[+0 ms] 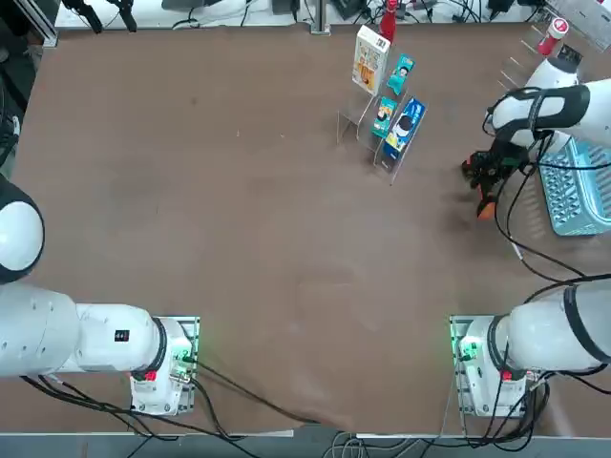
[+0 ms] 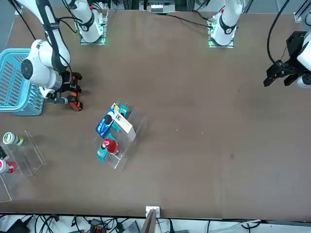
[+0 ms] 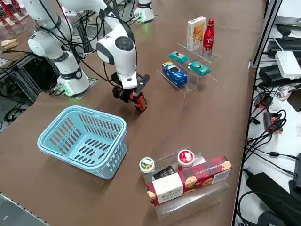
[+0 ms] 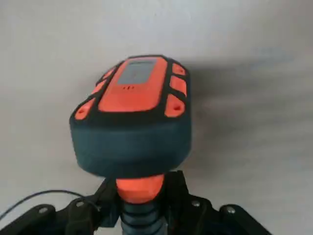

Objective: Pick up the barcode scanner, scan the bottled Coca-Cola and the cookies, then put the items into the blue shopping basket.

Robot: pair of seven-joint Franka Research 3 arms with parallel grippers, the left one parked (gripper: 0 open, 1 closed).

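Scanning the overhead view from left to right, we find bare brown table [image 1: 220,219] across the left and middle. At the far edge, right of centre, stands a clear stepped rack [image 1: 368,129]. On it we note the cookies [image 1: 370,59], upright, with the Coca-Cola [image 1: 388,21] just beside them on the far side. One step nearer sit two small teal packs [image 1: 400,72], and in front of those a blue pack [image 1: 407,125].

Further right, the right gripper [image 1: 489,175] hangs above the table between the rack and the basket [image 1: 579,196]. We find its fingers [image 4: 178,188] pinched on the handle of the scanner [image 4: 134,120]. From the wrist camera the grip is plain: the ribbed grey handle and its orange collar sit between the two black fingers, and the orange-faced head stands clear beyond them over bare table. In the side view the scanner [image 3: 139,100] hangs below the wrist, tilted, its orange tip pointing down and low over the table; whether it touches the surface we cannot tell.

At the right edge the basket sits upright and holds nothing that we can see. It lies just beside the gripper, apart from it. The Coca-Cola and cookies stand on the rack, well apart from the basket.
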